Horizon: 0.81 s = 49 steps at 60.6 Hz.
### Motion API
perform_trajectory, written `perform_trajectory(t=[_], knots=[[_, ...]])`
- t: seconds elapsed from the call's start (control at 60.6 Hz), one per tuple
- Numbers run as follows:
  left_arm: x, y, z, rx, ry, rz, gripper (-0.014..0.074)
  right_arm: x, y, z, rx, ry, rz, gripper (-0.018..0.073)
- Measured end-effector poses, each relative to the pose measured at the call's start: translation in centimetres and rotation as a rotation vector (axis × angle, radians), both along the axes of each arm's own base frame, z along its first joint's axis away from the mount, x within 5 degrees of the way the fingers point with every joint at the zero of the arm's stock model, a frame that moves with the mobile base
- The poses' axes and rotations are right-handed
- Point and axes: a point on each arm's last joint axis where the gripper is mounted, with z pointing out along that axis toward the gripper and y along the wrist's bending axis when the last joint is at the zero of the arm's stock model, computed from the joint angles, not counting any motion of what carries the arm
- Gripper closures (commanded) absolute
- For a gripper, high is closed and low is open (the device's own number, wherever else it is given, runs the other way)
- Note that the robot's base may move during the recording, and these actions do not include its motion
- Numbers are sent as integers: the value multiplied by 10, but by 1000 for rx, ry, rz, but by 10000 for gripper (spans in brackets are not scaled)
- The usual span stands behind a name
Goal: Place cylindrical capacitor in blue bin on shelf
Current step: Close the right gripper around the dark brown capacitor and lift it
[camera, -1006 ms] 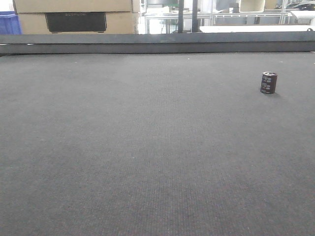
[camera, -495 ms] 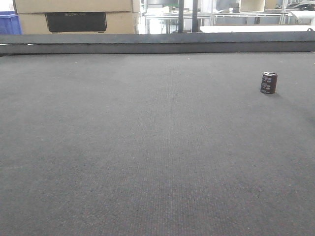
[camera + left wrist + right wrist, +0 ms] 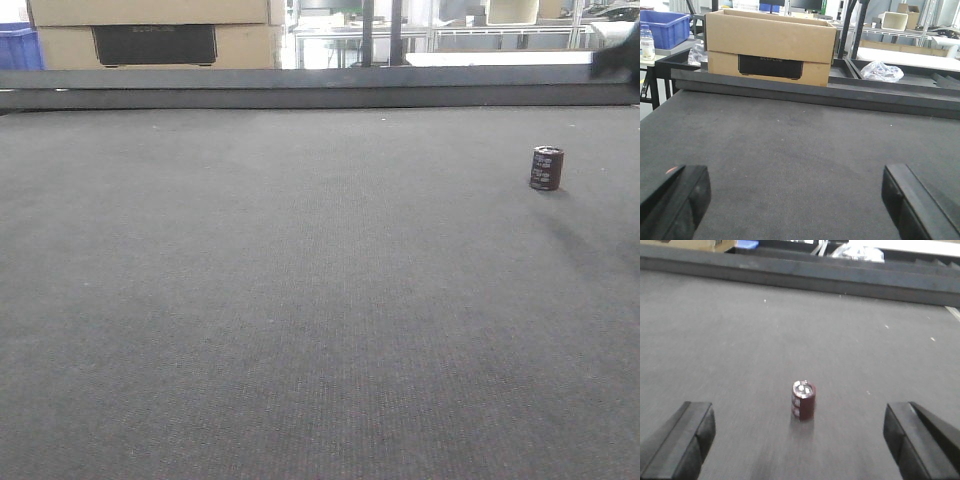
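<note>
The grey mat (image 3: 300,300) fills the views. Beyond the mat's far edge sits a box (image 3: 770,45). The left gripper (image 3: 800,200) hangs over the mat, jaws wide apart, holding nothing. The right gripper (image 3: 800,442), jaws likewise spread, hovers over the mat facing the capacitor (image 3: 803,400), which stands upright on the mat's right side, untouched. I judge nothing done yet: grasp, carry and binning all remain; a shelf shows in the background.
</note>
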Motion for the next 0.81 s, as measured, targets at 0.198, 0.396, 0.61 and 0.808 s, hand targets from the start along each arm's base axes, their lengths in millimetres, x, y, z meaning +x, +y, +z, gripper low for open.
perform_trajectory(t=[0.198,0.396,0.61,0.808], knots=[[0,0,0,0,2,0,-6,39,-2,-42,21,-45,-53,-10],[0,0,0,8,1,2,-6,80,-2,-67,25,-22,-79,-10],[0,0,0,14,3,4,-6,119,2,-76,26,-13,-70,-10],[0,0,-1,14,5,4,-6,147,3,-93,20,39,-63,-10]])
